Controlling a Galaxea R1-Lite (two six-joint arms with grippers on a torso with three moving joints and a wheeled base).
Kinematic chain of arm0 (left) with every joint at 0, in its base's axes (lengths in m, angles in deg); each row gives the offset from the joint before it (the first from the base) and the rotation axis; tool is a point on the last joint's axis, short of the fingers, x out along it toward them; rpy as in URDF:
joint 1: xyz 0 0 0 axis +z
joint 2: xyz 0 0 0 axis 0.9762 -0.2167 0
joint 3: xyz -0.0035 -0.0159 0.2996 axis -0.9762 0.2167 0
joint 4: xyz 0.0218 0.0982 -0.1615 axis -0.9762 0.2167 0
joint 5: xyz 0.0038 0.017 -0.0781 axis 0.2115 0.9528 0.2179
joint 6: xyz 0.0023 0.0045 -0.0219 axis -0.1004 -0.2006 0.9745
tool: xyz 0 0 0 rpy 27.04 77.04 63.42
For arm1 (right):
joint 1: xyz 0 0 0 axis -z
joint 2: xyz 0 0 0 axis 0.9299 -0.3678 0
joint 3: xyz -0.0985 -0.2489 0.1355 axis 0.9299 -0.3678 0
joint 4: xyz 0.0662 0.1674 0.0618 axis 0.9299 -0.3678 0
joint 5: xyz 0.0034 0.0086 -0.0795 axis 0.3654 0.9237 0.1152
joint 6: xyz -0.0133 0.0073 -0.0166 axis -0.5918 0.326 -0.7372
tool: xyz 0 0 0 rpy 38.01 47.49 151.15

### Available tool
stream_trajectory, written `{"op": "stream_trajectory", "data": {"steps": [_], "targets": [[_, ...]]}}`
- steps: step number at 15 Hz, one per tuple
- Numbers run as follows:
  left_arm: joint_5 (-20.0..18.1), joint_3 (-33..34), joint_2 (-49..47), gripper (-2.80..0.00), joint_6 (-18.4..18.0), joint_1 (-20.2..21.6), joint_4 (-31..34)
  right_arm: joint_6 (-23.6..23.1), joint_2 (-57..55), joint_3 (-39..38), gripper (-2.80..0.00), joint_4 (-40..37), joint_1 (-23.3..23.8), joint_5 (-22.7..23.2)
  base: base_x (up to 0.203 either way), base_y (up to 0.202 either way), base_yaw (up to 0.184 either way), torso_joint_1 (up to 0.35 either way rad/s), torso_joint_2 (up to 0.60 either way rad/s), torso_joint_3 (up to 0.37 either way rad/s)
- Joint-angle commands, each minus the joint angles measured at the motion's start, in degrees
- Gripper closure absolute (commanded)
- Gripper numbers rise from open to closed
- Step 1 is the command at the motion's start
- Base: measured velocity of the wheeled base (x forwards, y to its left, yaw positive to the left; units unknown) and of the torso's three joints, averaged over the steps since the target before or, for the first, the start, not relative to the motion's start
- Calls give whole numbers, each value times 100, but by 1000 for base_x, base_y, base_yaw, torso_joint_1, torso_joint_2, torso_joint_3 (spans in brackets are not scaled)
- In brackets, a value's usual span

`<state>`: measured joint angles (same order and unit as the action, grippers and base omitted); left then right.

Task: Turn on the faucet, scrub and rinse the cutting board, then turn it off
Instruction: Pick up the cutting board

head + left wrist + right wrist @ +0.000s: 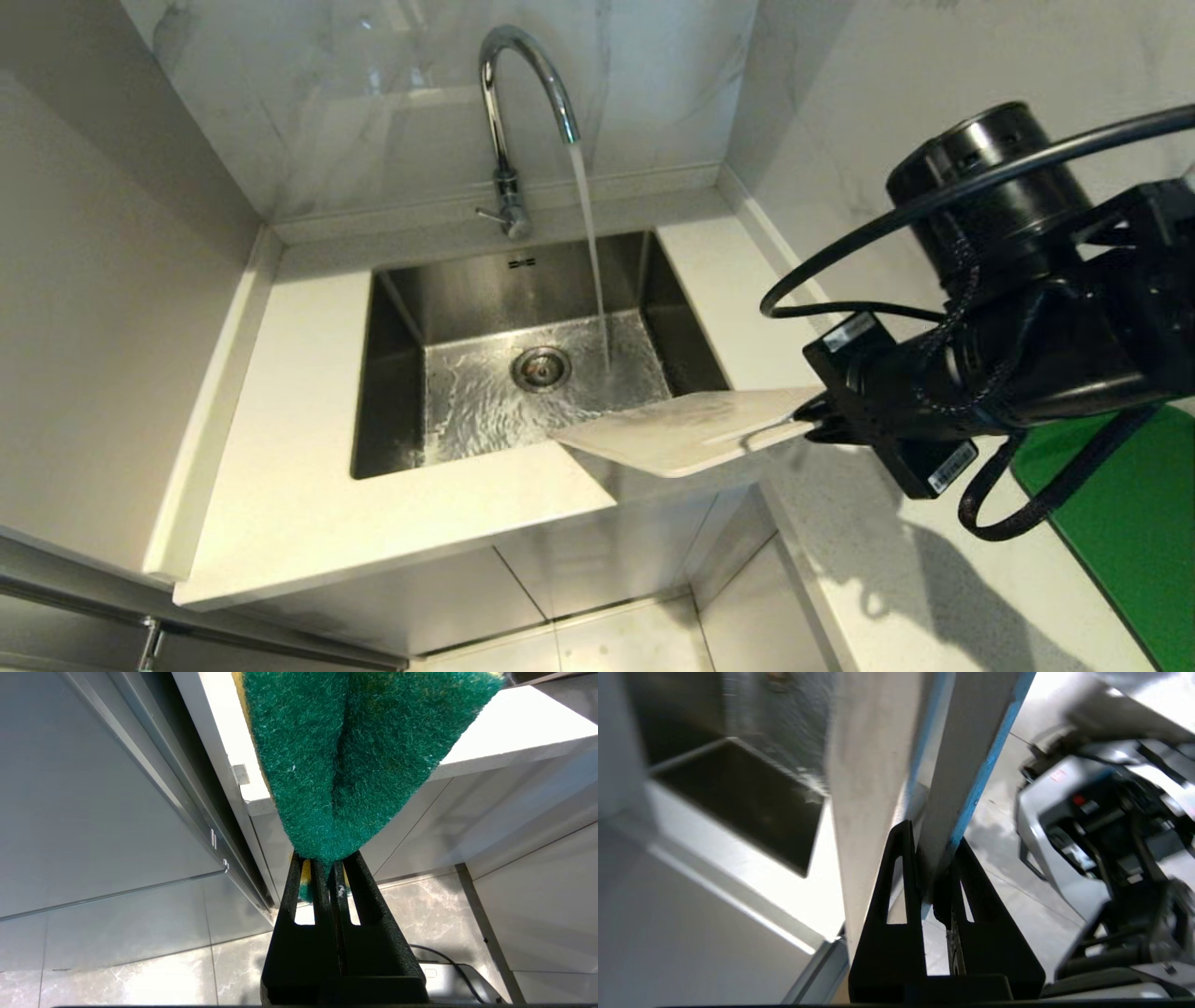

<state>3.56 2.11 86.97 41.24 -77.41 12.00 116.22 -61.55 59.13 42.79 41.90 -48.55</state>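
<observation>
Water is running from the faucet (523, 112) in a thin stream into the sink (411, 308), so I judge the first step done; scrubbing, rinsing and shutting off remain, as far as I can see. I hold the cutting board (681, 431) in the right gripper (822, 420), jaws clamped on one end of it; it hangs steeply over the front right corner of the basin and the counter edge, beside the stream and not yet under it; no water shows on its face. My left gripper (329, 868) is out of the head view, jaws pinched tight on a green scouring pad (359, 760) that folds between them. Materials, as noted: the faucet is polished chrome, a tall arched gooseneck with a small side lever; the sink is brushed steel, square-walled, its floor rippled with water round the drain (541, 367); the board is flat, off-white plastic with rounded corners; the pad is coarse and fibrous with a yellow edge; the countertop (289, 439) is smooth and pale; a green mat (1134, 523) lies on the right counter.
</observation>
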Motion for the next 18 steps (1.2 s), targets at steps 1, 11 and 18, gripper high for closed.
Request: {"op": "stream_trajectory", "data": {"steps": [1, 11, 18], "targets": [[0, -1, -7, 0, 4, 1, 4, -217, 419, 173, 0, 229, -3, -30, 0, 0, 0, 0, 0, 0], [0, -1, -7, 0, 4, 1, 4, -2021, 1078, 983, 0, 607, -4, 337, 0, 0, 0, 0, 0, 0], [0, -1, -7, 0, 4, 1, 4, -2715, 1023, 1776, 0, 597, 77, 638, 0, 0, 0, 0, 0, 0]]}}
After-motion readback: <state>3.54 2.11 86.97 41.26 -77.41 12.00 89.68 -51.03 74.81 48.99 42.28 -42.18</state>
